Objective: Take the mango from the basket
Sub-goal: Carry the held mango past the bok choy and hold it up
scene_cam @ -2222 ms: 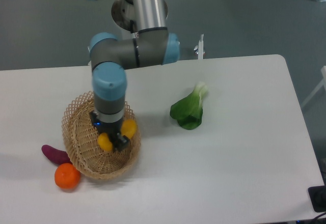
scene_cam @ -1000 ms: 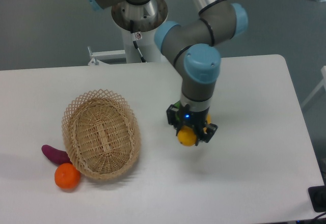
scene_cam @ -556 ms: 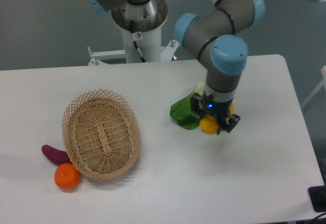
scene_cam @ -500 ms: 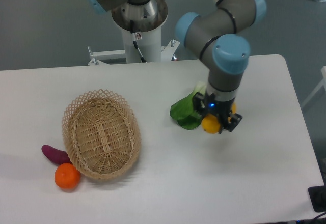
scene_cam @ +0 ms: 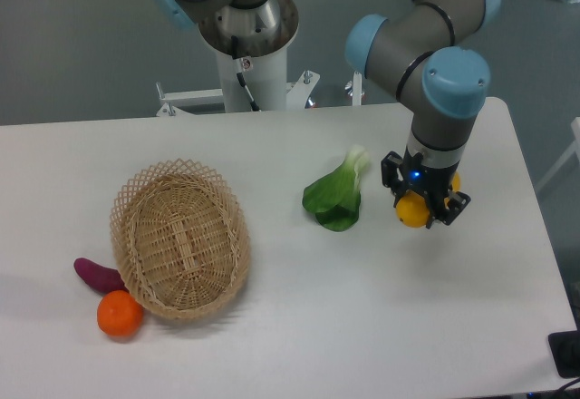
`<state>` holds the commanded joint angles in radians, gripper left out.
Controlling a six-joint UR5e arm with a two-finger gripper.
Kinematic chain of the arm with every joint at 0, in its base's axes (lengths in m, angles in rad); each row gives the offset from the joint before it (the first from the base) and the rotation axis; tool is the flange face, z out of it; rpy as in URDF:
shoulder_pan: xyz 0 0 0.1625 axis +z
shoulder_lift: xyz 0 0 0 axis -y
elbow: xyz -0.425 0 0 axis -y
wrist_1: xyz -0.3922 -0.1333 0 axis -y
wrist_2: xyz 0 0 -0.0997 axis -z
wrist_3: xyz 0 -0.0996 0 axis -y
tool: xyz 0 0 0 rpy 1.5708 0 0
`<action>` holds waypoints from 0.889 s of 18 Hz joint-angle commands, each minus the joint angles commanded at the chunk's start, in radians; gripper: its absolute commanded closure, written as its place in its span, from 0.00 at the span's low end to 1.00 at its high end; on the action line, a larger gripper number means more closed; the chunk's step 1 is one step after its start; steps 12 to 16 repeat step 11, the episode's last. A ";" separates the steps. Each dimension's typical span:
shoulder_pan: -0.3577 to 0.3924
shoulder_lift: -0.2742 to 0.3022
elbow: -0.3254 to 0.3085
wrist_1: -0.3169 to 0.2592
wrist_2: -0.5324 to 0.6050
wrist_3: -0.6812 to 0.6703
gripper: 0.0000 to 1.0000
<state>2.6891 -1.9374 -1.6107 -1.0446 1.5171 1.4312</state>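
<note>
The yellow-orange mango [scene_cam: 414, 210] hangs above the right part of the table, held between the black fingers of my gripper [scene_cam: 423, 207], which is shut on it. Only the lower end and a sliver of the mango show past the gripper. The tan wicker basket [scene_cam: 179, 236] lies far to the left on the table with nothing in it.
A green leafy vegetable [scene_cam: 336, 197] lies just left of the gripper. A round orange fruit [scene_cam: 120, 314] and a purple tuber [scene_cam: 97, 275] rest against the basket's lower left side. The table's right edge [scene_cam: 535, 227] is close to the gripper.
The mango has been lifted out of the basket and carried right across the table, past the green vegetable, staying in the shut gripper. The basket now has nothing in it.
</note>
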 joint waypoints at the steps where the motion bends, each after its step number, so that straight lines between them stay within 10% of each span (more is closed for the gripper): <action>1: 0.003 -0.002 0.005 -0.002 0.000 0.000 0.72; 16: 0.005 -0.002 0.003 0.000 0.000 0.000 0.73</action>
